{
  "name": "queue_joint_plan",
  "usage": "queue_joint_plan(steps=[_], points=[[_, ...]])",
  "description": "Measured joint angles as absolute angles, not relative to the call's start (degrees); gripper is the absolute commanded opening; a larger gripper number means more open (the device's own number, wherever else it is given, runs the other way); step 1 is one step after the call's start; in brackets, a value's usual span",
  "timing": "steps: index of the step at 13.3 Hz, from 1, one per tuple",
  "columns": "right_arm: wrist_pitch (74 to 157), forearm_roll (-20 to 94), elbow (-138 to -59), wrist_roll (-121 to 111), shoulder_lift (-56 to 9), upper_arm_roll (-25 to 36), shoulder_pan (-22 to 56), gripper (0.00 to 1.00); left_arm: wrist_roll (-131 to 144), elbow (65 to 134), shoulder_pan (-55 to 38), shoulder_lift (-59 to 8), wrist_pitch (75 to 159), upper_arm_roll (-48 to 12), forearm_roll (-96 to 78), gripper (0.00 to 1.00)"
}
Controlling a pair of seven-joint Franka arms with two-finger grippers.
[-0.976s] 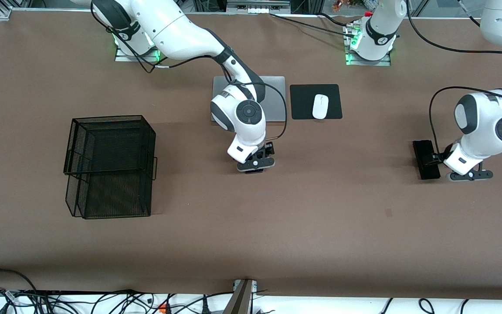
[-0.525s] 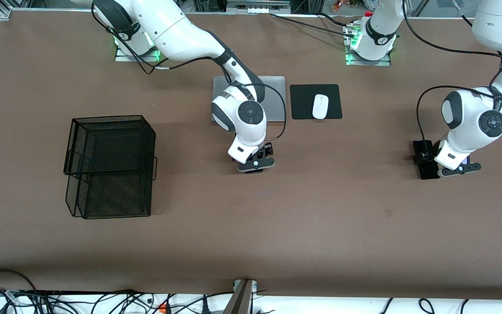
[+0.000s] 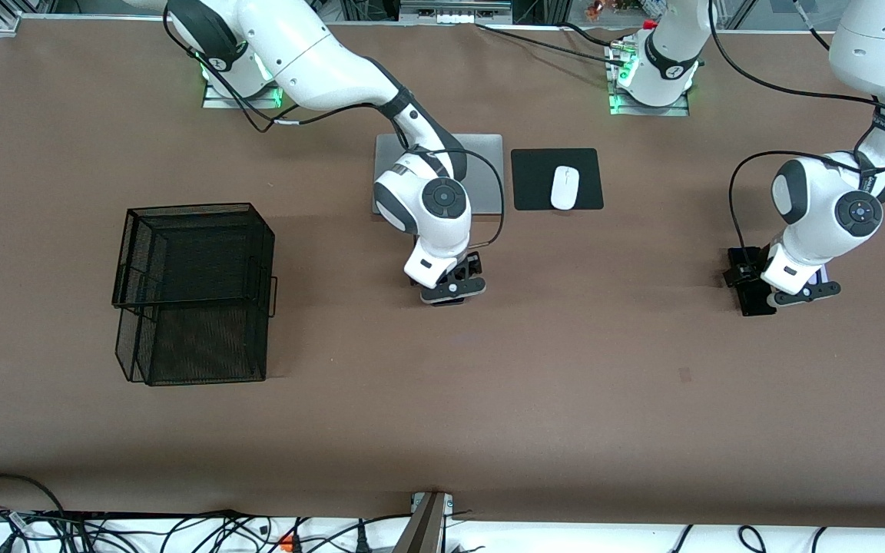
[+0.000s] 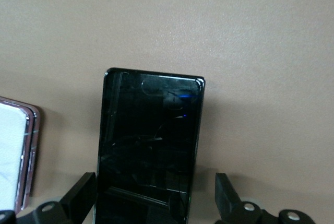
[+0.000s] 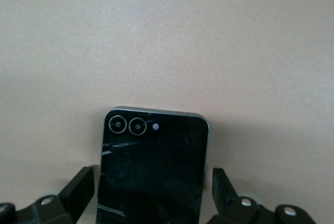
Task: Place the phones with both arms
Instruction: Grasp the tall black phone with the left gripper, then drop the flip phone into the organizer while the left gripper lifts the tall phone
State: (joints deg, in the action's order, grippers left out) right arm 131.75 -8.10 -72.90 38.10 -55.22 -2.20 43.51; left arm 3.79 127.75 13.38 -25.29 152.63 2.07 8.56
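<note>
Writing: no brand, label or lettering that I can read on any phone
My right gripper: low over the small black phone, near the middle of the table; my fingers stand wide apart, one on each long side of it, clenched on nothing
Small black phone: flat on the table, nearer the front camera than the grey laptop; two ringed lenses and a small dot at one end
My left gripper: low over the long black phone, toward my left arm's end of the table; fingers spread wide on either side, gripping nothing
Long black phone: flat, glossy, no lenses showing
White phone: flat just beside the long one, pinkish edge, apart from it
Elsewhere: white mouse on black pad; black mesh basket toward my right arm's end
</note>
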Motion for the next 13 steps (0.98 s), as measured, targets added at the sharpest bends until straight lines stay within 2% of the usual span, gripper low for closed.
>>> queue_joint_plan(steps=[4, 5, 6, 7, 8, 10, 13], points=[[131.91, -8.86, -72.9, 38.1, -55.49, -2.19, 43.52, 0.98, -1.05, 127.93, 17.01, -25.4, 153.19, 0.62, 8.56, 1.0], [132.09, -9.1, -72.9, 38.1, -55.76, -2.19, 43.52, 0.93, -1.25, 128.0, 18.6, -25.56, 153.68, -0.83, 8.56, 1.0], [132.46, -9.15, -72.9, 38.1, -55.87, -2.19, 43.53, 0.64, -1.31, 128.02, 20.47, -25.8, 154.19, -2.7, 8.56, 1.0], [132.61, -9.34, -72.88, 38.1, -55.86, -2.21, 43.55, 0.18, -1.33, 128.02, 22.61, -26.07, 154.43, -4.9, 8.56, 1.0], [132.75, -9.65, -72.7, 38.2, -55.76, -2.21, 43.63, 0.06, -1.35, 128.03, 25.03, -26.37, 154.59, -7.41, 8.56, 1.0], [132.9, -9.88, -72.54, 38.25, -55.6, -1.79, 43.56, 0.05, -1.42, 128.03, 28.87, -27.02, 154.87, -11.2, 8.56, 1.0], [129.04, -9.89, -70.72, 38.52, -53.03, 1.76, 42.17, 0.08, -1.62, 128.0, 30.03, -27.42, 155.05, -12.22, 8.56, 1.0]])
